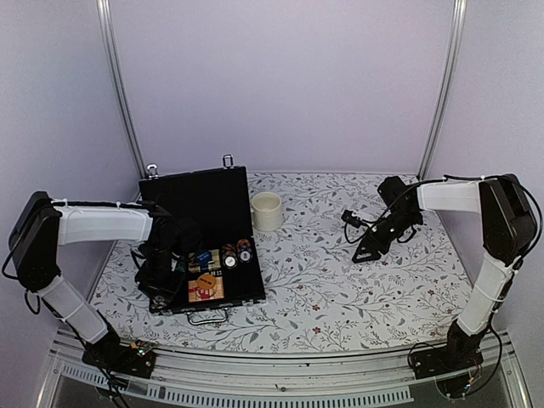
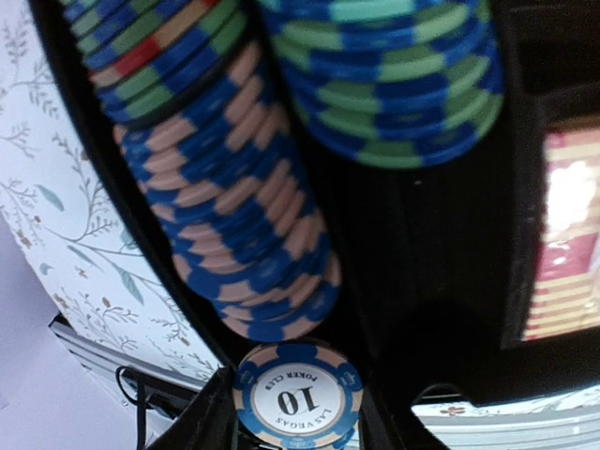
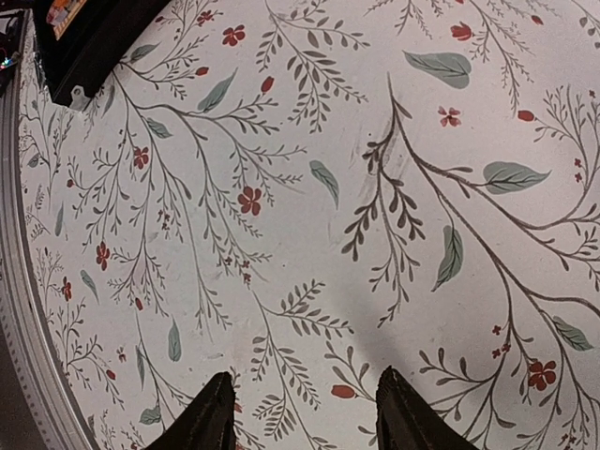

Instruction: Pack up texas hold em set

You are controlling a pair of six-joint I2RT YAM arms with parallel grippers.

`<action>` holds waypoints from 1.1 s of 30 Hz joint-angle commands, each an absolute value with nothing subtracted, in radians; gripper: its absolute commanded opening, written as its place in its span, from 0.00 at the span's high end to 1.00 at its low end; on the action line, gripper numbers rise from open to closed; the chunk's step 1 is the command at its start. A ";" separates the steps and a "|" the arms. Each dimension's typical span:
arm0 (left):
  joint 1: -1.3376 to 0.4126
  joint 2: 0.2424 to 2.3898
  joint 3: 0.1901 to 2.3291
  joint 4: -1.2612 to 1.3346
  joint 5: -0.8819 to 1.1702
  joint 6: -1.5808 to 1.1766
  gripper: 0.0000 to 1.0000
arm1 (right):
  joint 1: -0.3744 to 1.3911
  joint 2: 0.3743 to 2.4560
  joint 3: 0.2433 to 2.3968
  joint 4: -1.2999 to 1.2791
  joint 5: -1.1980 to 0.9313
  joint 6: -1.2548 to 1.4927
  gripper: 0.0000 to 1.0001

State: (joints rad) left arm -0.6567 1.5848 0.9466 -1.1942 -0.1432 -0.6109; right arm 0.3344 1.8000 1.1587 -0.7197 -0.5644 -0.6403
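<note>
The case (image 1: 204, 297) lies open on the left part of the table (image 1: 340, 289), near its front edge, with the lid (image 1: 195, 200) standing upright behind it. Inside, at least 4 rows of chips are already slotted; on the left are a blue-and-tan row (image 2: 244, 216) and a blue-and-green row (image 2: 394, 84). A red deck (image 2: 567, 244) sits in a compartment to their right. The left gripper (image 2: 297, 412) is down inside the case, its jaws closed on 1 chip (image 2: 297, 394) marked 10, held on edge at the near end of the blue-and-tan row.

I judge the packing well along. Many chips are seated, this chip has yet to join its row, and the lid is not yet shut or latched.

The right gripper (image 3: 305, 384) hangs low over the table well to the right, beyond the mug (image 1: 266, 211). Its jaws stand wide apart, with nothing between them.

Only the top view gives the whole layout: lid, mug and both arms. Only the left wrist view shows the chip's face and the grip on it, which the arm hides from above. The right wrist view confirms the empty gap and catches a corner of the case.
</note>
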 commanded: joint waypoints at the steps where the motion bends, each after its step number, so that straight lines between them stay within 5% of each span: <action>1: -0.626 1.590 0.925 -1.304 -0.189 -0.635 0.56 | 0.345 1.818 1.186 -0.736 -0.592 -0.650 0.56; 18: -0.638 1.588 1.068 -1.245 -0.217 -0.599 0.45 | 0.351 1.819 1.184 -0.741 -0.596 -0.652 0.55; 33: -0.565 1.333 0.822 -1.119 -0.123 -0.737 0.39 | 0.371 1.815 1.183 -0.751 -0.609 -0.659 0.56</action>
State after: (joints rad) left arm -0.6106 1.3464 0.8616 -1.1717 -0.1352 -0.6800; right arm 0.3538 1.8038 1.1599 -0.7380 -0.5838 -0.6456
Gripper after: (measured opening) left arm 0.602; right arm 0.445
